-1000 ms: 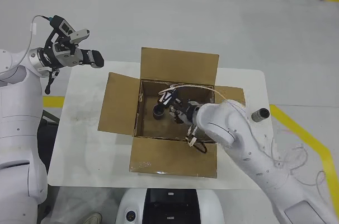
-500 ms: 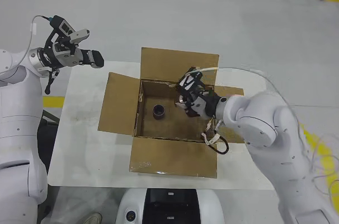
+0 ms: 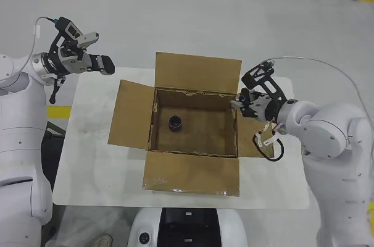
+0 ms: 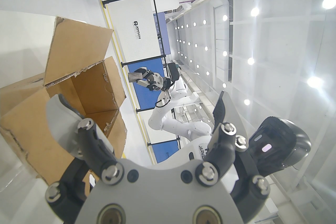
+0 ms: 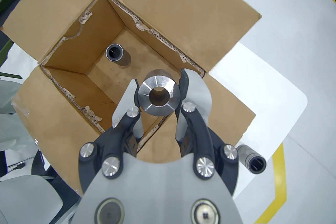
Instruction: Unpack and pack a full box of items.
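Note:
An open cardboard box (image 3: 193, 170) stands mid-table with its flaps spread. One dark-bored metal cylinder (image 3: 174, 122) stands upright on its floor, also seen from the right wrist as the cylinder (image 5: 115, 53). My right gripper (image 3: 241, 105) hangs above the box's right wall, shut on a second hollow metal cylinder (image 5: 157, 96) held between its fingers (image 5: 186, 80). A third cylinder (image 5: 252, 160) stands upright on the table beside the right flap. My left gripper (image 3: 105, 64) is held high past the table's far left corner, open and empty (image 4: 139, 109).
The white table (image 3: 94, 160) has bare room left of the box and along its front edge. The box's tall back flap (image 3: 198, 68) stands up. Yellow floor tape (image 3: 335, 148) runs to the right of the table.
My right gripper has risen out of the box with the metal cylinder and swung right, from beside the standing cylinder to above the right wall. The left arm has stayed still.

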### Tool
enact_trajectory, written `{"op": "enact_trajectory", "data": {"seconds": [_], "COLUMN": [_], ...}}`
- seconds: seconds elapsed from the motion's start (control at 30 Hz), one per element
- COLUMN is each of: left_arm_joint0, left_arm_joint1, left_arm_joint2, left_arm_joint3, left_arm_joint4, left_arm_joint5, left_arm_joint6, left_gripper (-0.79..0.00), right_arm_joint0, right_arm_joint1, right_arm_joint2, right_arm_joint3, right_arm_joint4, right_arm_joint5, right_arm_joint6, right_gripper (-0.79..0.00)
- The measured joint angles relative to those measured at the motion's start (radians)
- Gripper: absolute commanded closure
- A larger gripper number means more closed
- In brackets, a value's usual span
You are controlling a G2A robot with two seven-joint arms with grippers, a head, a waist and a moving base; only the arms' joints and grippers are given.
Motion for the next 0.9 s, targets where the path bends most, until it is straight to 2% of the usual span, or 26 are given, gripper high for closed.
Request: {"op": "enact_trajectory", "data": {"seconds": [0.3, 0.6, 0.9], "left_arm_joint0": [0.0, 0.0, 0.0], "left_arm_joint1": [0.0, 0.0, 0.0], "left_arm_joint2": [0.0, 0.0, 0.0], "left_arm_joint3": [0.0, 0.0, 0.0], "left_arm_joint4": [0.0, 0.0, 0.0], "left_arm_joint5": [0.0, 0.0, 0.0], "left_arm_joint6": [0.0, 0.0, 0.0], "left_gripper": [-0.785, -0.785, -0.785], "right_arm_joint0": [-0.125, -0.202, -0.311], "right_arm_joint1": [0.03, 0.054, 0.068], "right_arm_joint2": [0.175, 0.332, 0.396], "right_arm_joint3": [-0.035, -0.039, -0.036], "right_arm_joint4": [0.011, -0.035, -0.099], "right_arm_joint5": [0.016, 0.036, 0.054], "right_arm_joint6": [0.028, 0.015, -0.04], "right_gripper": [0.0, 0.0, 0.0]}}
